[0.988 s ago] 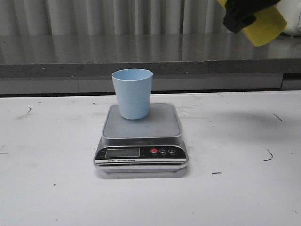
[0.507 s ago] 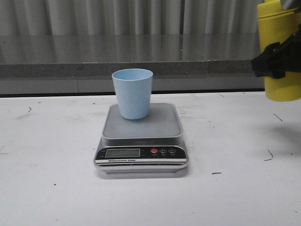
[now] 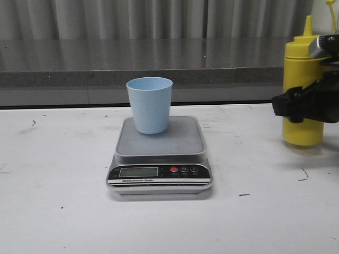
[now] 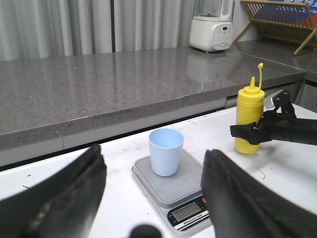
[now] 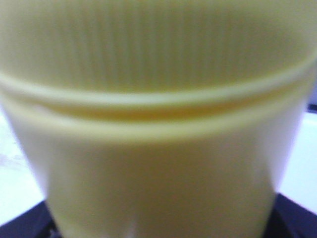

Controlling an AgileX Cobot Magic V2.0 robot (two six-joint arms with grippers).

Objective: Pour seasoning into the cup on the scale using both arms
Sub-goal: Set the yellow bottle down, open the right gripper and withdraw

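Note:
The pale blue cup (image 3: 150, 105) stands upright on the grey platform of the scale (image 3: 183, 142), at the table's middle. The yellow seasoning bottle (image 3: 302, 58) stands upright at the right with its base on or just above the table. My right gripper (image 3: 299, 106) is shut around its lower body. The bottle's ribbed wall fills the right wrist view (image 5: 158, 148). My left gripper (image 4: 153, 163) is partly open and empty. It is raised, on the near side of the scale (image 4: 185, 181) and cup (image 4: 166, 151), and out of the front view.
A grey stone counter (image 3: 159, 63) runs behind the white table. A white blender (image 4: 212, 25) and a wooden dish rack (image 4: 280, 22) stand on it at the far right.
My right gripper has brought the bottle down from a tilted, raised pose at the upper right to upright at table level. The cup and scale have not moved.

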